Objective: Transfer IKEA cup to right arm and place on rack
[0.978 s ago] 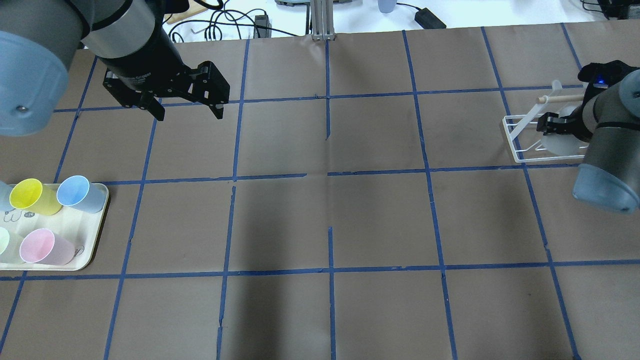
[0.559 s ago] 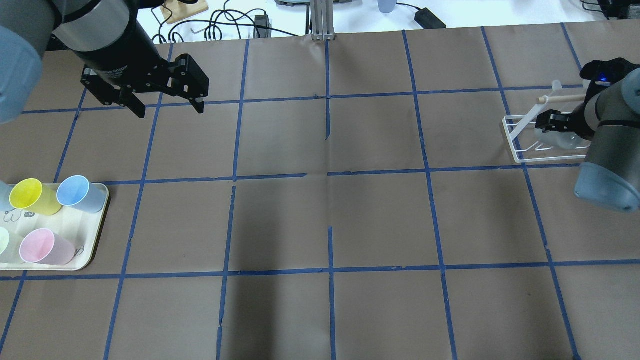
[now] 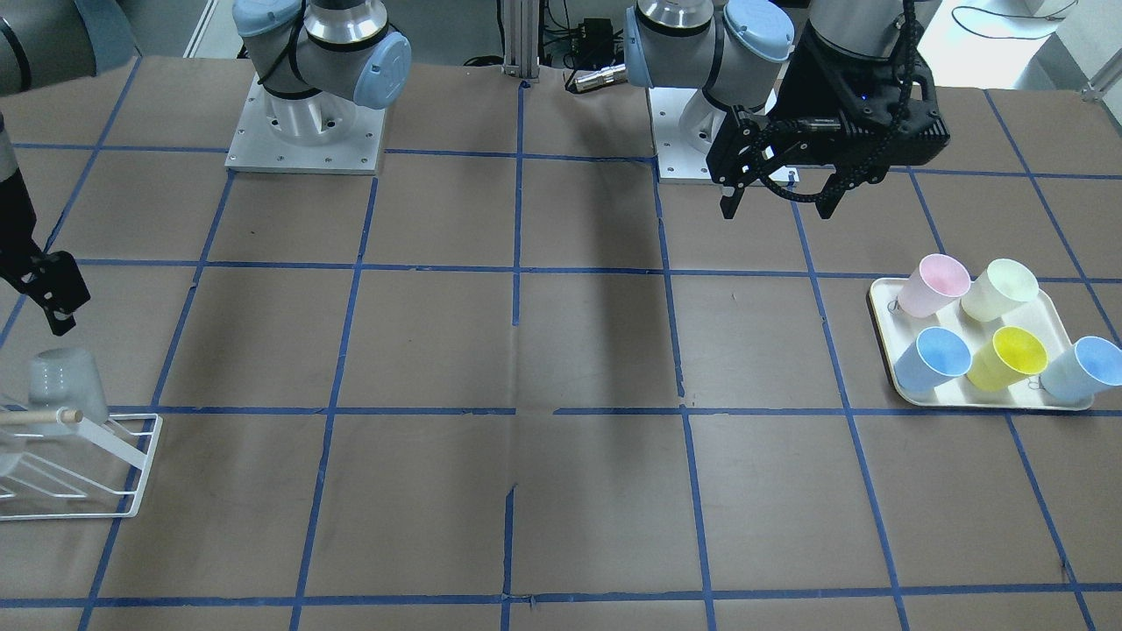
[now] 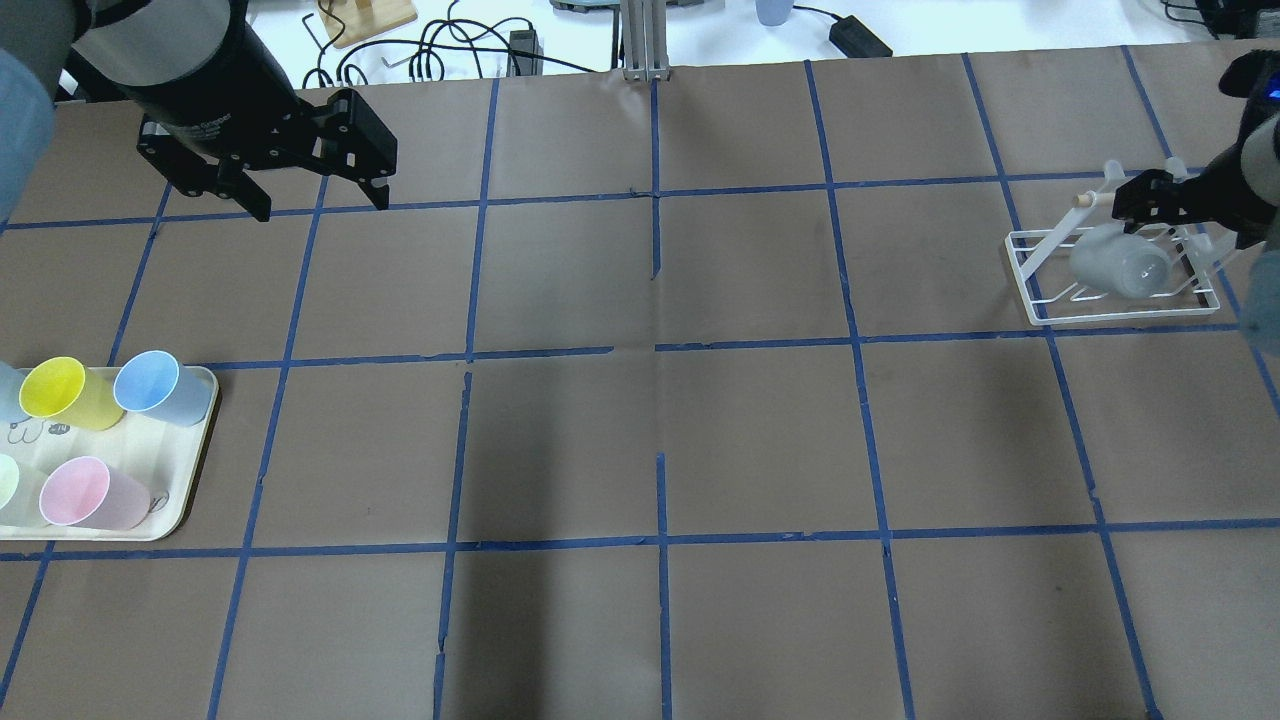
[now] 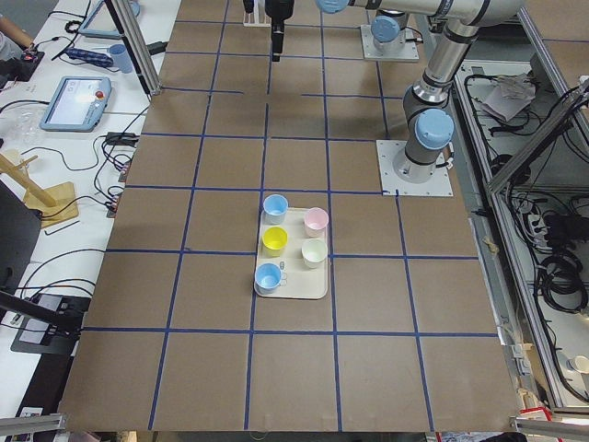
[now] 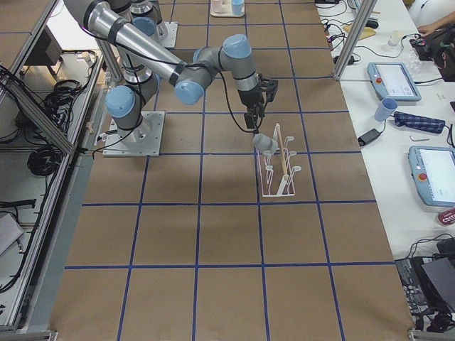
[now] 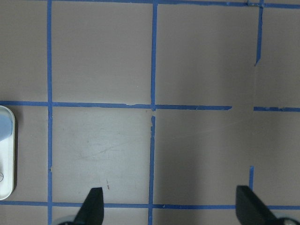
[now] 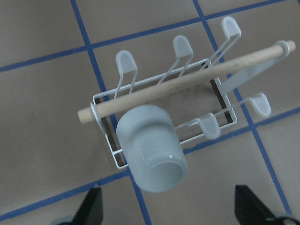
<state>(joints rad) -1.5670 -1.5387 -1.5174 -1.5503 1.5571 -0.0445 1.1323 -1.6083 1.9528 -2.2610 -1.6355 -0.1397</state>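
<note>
A: Front-facing view first. Was there any writing you could read?
B: None. The tray held five cups: pink, cream-green, yellow and two blue. The grey IKEA cup sat upside down on the rack, against the dowel. The right gripper hung just above the cup, apart from it.

A: Overhead?
B: White lettering on the left gripper was too small to read, as were the dark marks on the tray's floor. Its jaws stood wide with nothing between them, well apart from the tray. A broad run of taped brown table lay between tray and rack.

A: The left side view?
B: The tray stood mid-table with taped squares all round it.

A: The right side view?
B: The near arm reached to the rack, with its gripper above the cup. The rack lay nearer the operators' edge than the robot's base.

A: Left wrist?
B: The fingertips were far apart over the table. The tray's rim and a sliver of blue cup showed at the left edge.

A: Right wrist?
B: The fingertips were spread wide and held nothing. The cup's base faced the camera. The cup touched the dowel at the rack's corner.
</note>
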